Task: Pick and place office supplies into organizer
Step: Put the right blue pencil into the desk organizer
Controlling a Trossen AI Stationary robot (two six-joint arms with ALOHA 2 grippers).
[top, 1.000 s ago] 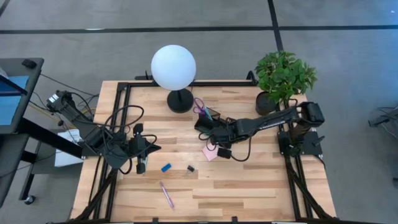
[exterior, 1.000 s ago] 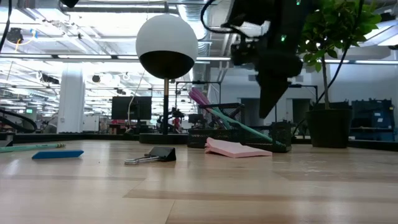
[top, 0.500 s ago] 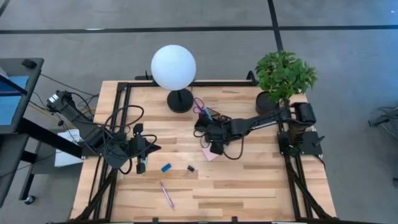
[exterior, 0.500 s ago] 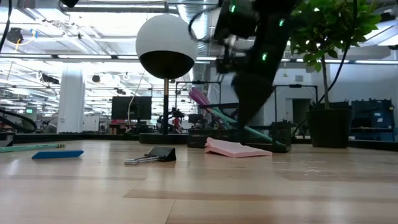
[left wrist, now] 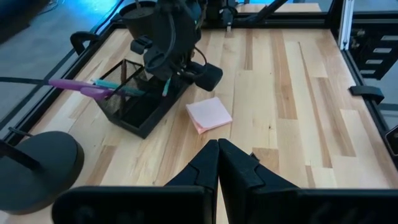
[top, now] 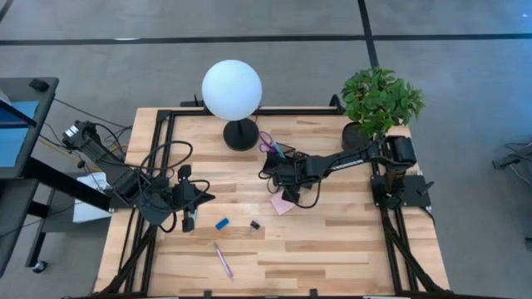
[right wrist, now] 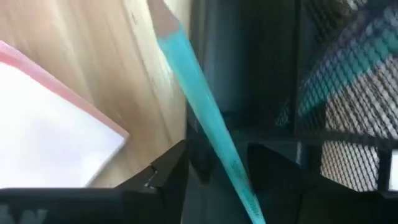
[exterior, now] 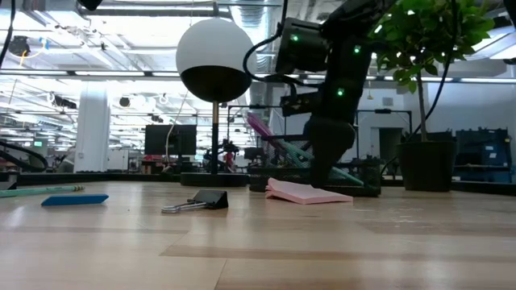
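The black mesh organizer (top: 277,164) (left wrist: 140,106) stands right of the lamp base, with purple-handled scissors (left wrist: 74,85) and a teal pen (exterior: 343,179) leaning in it. My right gripper (top: 287,181) (left wrist: 168,76) hangs low over its near side, partly open around a teal pencil (right wrist: 199,93). The pink sticky-note pad (top: 283,203) (left wrist: 209,114) lies flat just in front. The blue block (top: 222,223), black clip (top: 254,225) and purple pen (top: 224,260) lie on the table further left and nearer. My left gripper (top: 189,221) (left wrist: 217,155) is shut and waits at the table's left. My right gripper has the teal pencil between its two open fingers, with the shaft (right wrist: 239,180) running out between them. The fingers come from above, pointing down. The pencil slants below them across the organizer's wall (right wrist: 208,74), its sharpened tip (right wrist: 158,15) over the wood beside the pad.
A white globe lamp on a round black base (top: 240,134) stands left of the organizer, and a potted plant (top: 378,104) at the far right corner. Black frame rails run along the table's edges. Cables (top: 154,178) trail round the left arm.
My right gripper has come down and moved toward the table's left and far side, from above the pad's right to low over the organizer's near side, reaching for the teal pencil. The pad, block, clip and purple pen have stayed put.
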